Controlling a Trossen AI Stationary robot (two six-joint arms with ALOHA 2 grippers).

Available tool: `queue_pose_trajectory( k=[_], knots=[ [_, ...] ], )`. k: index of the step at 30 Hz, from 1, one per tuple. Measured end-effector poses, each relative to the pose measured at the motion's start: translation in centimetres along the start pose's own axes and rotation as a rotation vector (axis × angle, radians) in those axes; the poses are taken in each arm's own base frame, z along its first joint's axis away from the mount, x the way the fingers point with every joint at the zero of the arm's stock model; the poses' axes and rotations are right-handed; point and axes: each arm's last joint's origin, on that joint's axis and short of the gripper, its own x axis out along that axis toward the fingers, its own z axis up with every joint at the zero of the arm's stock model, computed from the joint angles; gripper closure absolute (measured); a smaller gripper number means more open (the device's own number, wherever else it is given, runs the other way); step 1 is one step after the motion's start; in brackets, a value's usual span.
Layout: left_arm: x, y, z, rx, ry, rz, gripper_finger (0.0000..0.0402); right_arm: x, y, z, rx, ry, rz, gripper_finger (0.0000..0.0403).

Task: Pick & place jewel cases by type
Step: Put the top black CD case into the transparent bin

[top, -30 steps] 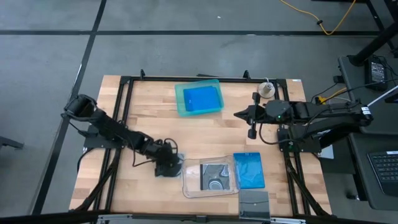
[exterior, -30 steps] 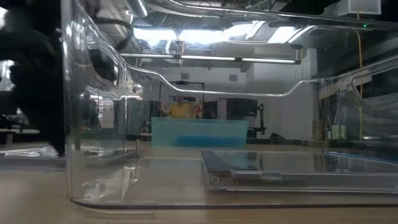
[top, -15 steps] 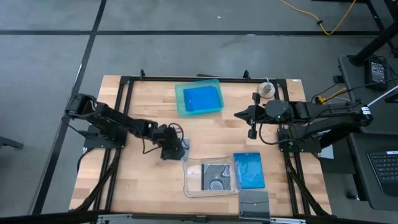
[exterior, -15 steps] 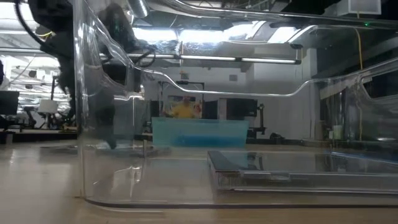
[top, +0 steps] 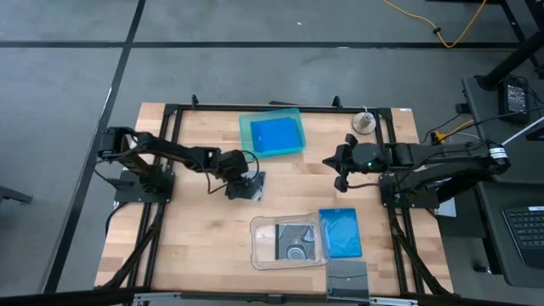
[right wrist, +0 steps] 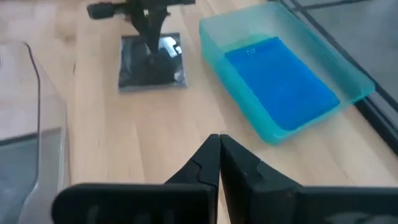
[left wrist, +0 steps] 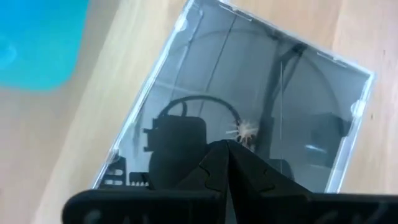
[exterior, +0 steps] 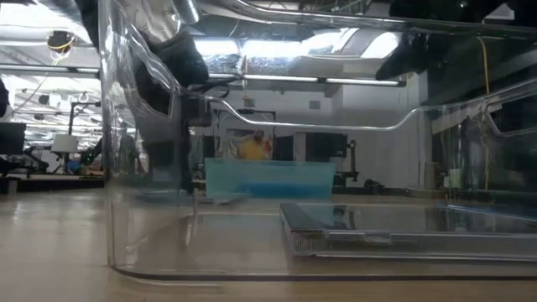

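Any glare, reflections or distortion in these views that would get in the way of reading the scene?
Low view: the clear tray fills the picture, its curved walls warping the room behind. Left wrist view: the grey jewel case mirrors the gripper above it, with one small glint. High view: evenly lit, nothing washed out.

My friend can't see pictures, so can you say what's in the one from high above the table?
The left gripper, shut, rests on a dark square case mid-table. Behind it a teal tray holds a blue case; nearer the front, a clear tray holds a disc case beside another blue case. The right gripper, shut, hovers right of centre.
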Motion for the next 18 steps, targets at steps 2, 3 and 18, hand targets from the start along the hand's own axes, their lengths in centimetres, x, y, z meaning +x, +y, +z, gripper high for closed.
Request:
queue_pose_trajectory(
  k=[2,3,18],
  knots=[
    [0.4,0.2,0.7,0.008,-0.014,-0.029,0.0400,0.3,0.1,-0.2,0.028,-0.010,0.002,0.0387],
    [0.6,0.2,1.1,0.012,-0.018,-0.040,0.0400,0.4,0.0,-0.5,0.039,-0.003,0.000,0.0387],
    [5.9,-1.4,8.8,0.113,-0.084,-0.166,0.0400,0.6,0.1,-0.8,0.037,0.002,0.000,0.0387]
  ],
)
